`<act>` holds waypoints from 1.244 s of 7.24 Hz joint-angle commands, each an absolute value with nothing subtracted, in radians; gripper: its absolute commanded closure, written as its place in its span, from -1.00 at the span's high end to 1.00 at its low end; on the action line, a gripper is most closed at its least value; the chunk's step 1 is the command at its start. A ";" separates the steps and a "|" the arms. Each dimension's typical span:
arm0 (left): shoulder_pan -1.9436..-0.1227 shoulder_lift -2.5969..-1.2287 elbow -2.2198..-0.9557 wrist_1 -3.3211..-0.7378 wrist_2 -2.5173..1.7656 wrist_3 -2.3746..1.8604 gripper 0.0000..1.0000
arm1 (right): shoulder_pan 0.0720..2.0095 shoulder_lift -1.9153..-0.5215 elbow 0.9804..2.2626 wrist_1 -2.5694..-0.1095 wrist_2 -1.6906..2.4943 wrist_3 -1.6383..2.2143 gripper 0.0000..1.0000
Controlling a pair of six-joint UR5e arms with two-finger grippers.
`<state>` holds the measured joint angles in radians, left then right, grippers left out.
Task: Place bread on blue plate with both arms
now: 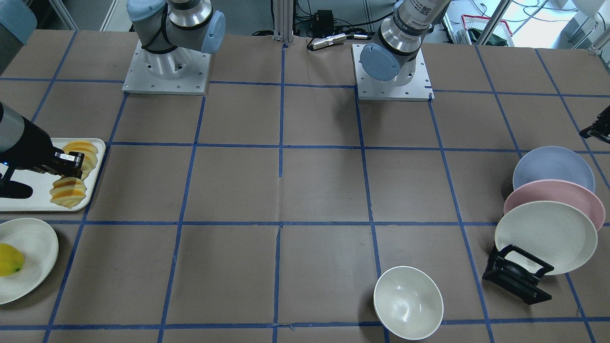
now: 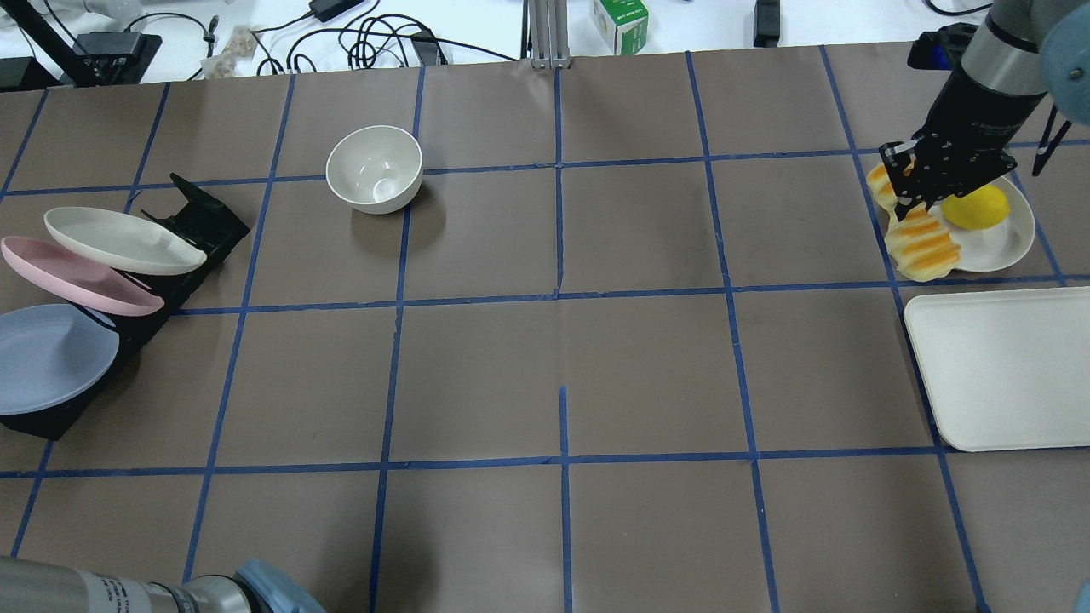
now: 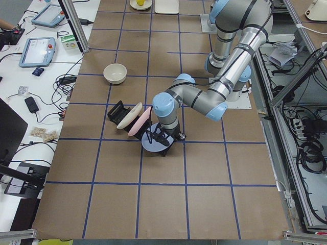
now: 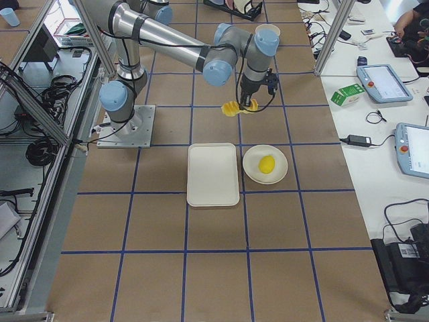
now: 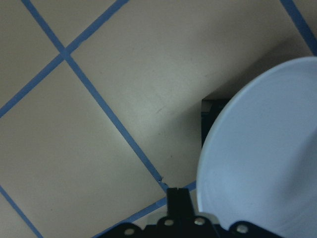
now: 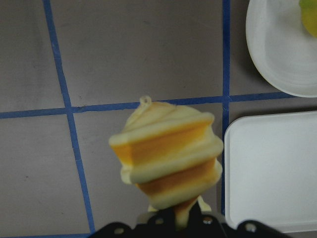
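Observation:
The bread (image 2: 918, 232), a ridged orange-and-cream loaf, hangs in my right gripper (image 2: 913, 197), which is shut on its middle. It is lifted off the table beside the white tray (image 2: 1005, 366). The right wrist view shows the bread (image 6: 168, 153) close up, over the brown table. The blue plate (image 2: 51, 358) leans in the nearest slot of a black rack (image 2: 204, 221) at the far left. My left gripper (image 3: 162, 137) points down right at the blue plate's rim (image 5: 267, 158). Its jaws are shut.
A pink plate (image 2: 77, 277) and a cream plate (image 2: 119, 240) lean in the same rack. A white bowl (image 2: 375, 169) stands at the table's far side. A yellow lemon (image 2: 975, 207) lies on a white plate (image 2: 996, 247) behind the bread.

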<state>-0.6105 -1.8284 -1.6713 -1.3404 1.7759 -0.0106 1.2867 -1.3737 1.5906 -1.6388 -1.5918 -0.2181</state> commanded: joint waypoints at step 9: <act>-0.630 -1.917 -1.729 -1.135 1.709 -0.026 -0.29 | 1.292 -1.371 1.594 -1.637 -1.586 -0.213 -1.00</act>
